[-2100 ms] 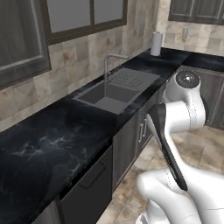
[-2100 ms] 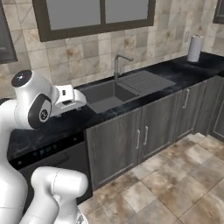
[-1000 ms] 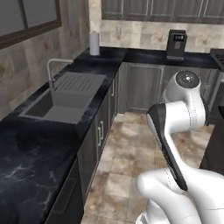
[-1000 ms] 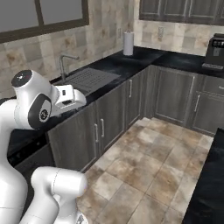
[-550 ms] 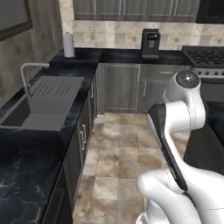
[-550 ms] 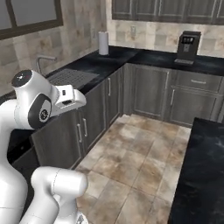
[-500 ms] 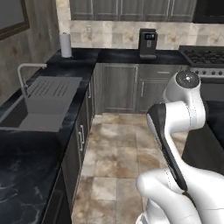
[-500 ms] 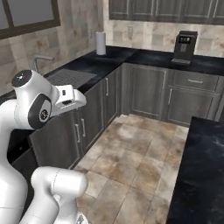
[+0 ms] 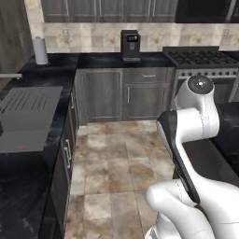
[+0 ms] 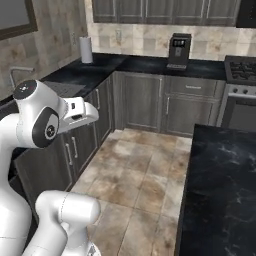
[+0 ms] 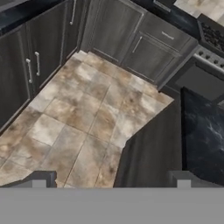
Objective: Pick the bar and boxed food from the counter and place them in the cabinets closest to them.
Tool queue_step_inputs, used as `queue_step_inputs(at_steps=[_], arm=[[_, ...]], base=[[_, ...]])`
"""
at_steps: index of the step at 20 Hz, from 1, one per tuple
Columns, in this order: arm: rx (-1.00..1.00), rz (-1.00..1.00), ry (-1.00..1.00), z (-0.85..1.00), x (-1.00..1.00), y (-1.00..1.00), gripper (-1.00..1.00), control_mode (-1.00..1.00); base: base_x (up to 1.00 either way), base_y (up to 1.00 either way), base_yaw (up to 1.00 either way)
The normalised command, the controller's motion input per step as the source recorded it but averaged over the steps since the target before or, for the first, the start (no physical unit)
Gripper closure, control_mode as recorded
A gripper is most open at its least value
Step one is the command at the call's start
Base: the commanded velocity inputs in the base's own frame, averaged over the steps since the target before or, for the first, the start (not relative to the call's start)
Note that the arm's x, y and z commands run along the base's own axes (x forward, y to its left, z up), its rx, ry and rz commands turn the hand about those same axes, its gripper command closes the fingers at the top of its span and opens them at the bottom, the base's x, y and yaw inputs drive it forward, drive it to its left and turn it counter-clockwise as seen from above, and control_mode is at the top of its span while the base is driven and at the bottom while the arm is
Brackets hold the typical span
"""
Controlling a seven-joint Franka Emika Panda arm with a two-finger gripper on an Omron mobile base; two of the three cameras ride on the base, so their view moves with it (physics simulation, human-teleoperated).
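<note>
The bar and the boxed food are out of view. Black marble counter (image 9: 100, 60) runs along the back wall, and another stretch (image 10: 220, 170) lies at the right. Dark wood-grain wall cabinets (image 9: 107, 9) (image 10: 165, 10) hang over the back counter with their doors closed. My gripper (image 11: 111, 181) is open with nothing between its fingertips (image 11: 39, 179). It is held high over the tiled floor. The white hand (image 10: 80, 112) is tucked in close beside the arm's upper joint.
A black coffee machine (image 9: 130, 45) (image 10: 178, 51) stands on the back counter, with a paper towel roll (image 9: 41, 50) (image 10: 86, 49) in the left corner. A stove (image 9: 196, 56) (image 10: 242, 67) is at the right and a sink (image 9: 25, 112) at the left. Tiled floor (image 11: 87, 113) lies between the cupboards.
The whole picture has swung as the base turned. The sink slid to the left edge, and the coffee machine and stove came into view. The arm kept its pose.
</note>
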Motion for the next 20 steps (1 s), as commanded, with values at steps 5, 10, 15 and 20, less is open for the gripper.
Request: queue_step_inputs(at_steps=[5,10,15,20], arm=[[0.00,0.00,0.00,0.00,0.00,0.00,-1.00,1.00],[0.00,0.00,0.00,0.00,0.00,0.00,-1.00,1.00],[0.00,0.00,0.00,0.00,0.00,0.00,-1.00,1.00],[0.00,0.00,0.00,0.00,0.00,0.00,-1.00,1.00]], base=[[-0.04,0.00,-0.28],[-0.04,0.00,-0.27],[-0.01,0.00,-0.26],[-0.02,-0.01,-0.16]])
